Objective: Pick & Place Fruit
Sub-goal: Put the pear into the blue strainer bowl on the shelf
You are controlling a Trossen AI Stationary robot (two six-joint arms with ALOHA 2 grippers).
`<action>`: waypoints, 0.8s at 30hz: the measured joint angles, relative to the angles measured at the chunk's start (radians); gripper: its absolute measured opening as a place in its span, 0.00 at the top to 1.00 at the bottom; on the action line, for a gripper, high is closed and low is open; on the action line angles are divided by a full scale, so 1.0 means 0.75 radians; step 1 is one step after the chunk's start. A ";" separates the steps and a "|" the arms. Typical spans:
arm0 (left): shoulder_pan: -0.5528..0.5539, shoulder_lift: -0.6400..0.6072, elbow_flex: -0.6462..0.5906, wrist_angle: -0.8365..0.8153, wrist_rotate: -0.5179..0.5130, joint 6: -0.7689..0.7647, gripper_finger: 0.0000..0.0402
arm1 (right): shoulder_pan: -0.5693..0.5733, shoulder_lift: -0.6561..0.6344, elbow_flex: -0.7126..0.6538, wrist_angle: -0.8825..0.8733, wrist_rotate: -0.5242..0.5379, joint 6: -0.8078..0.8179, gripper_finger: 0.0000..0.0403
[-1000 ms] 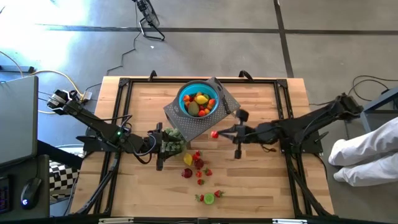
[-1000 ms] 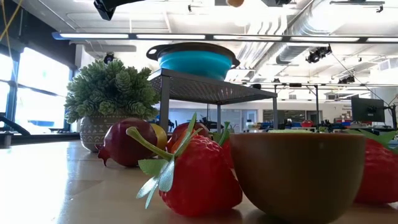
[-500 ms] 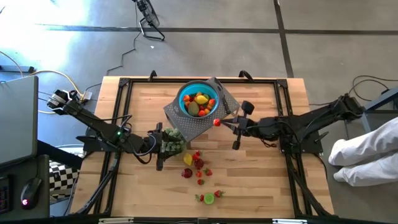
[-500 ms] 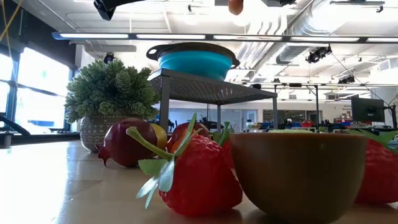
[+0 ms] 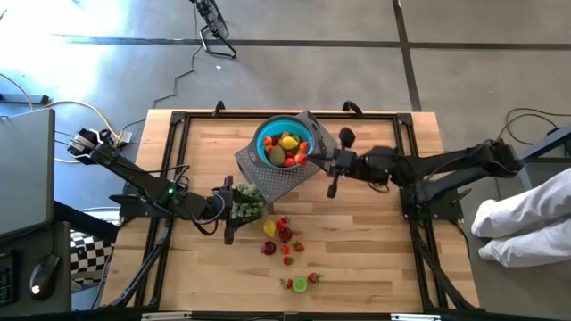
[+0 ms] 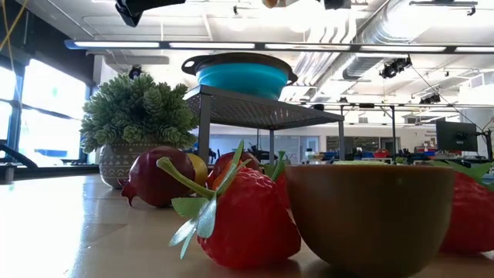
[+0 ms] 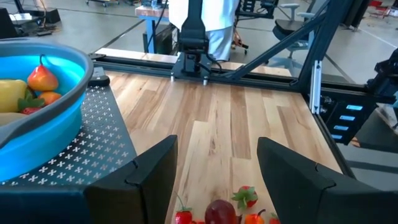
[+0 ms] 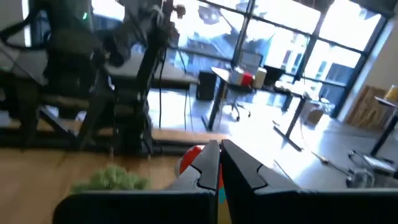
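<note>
The fruit [image 5: 284, 234] is in two places. Near the bottom middle of the high view, loose pieces lie on the bare wood: strawberries, a dark red piece, a yellow one and a lime green one. More pieces already sit in the blue bowl [image 5: 285, 143], higher up in that frame, so your job looks partly done.

Your left end effector [image 5: 228, 212] hangs well above the table, just left of the loose pile and beside the small potted plant [image 5: 247, 201]. Its fingers [image 7: 143, 180] are spread apart with nothing between them. It looks like it is waiting there, close to the next piece.

Your right end effector [image 5: 314, 158] reaches in from the right of the frame and hangs right at the bowl's right rim. Its fingers are pinched closed on a small red fruit [image 5: 303, 159]; the right wrist view shows a bit of red just past the closed tips. It holds the piece high because the bowl is high up: the bowl sits on a grey metal rack [image 5: 284, 174], so fruit must be lifted over the rim. You would probably let go once the piece is fully over the bowl, or it could bounce off the rack.

The tabletop [image 5: 205, 259] is light wood planks inside a black frame. Beyond it is a grey floor with cables, and a person in white [image 5: 526, 223] sits at the right edge.
</note>
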 joint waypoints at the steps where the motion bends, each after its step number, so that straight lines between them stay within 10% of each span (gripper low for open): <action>1: 0.000 0.000 0.000 -0.006 0.000 0.006 0.46 | -0.031 0.012 0.001 0.028 -0.038 0.000 0.99; 24: 0.000 0.000 0.000 -0.029 -0.001 0.034 0.46 | -0.376 0.496 0.569 -0.433 -0.266 0.008 0.99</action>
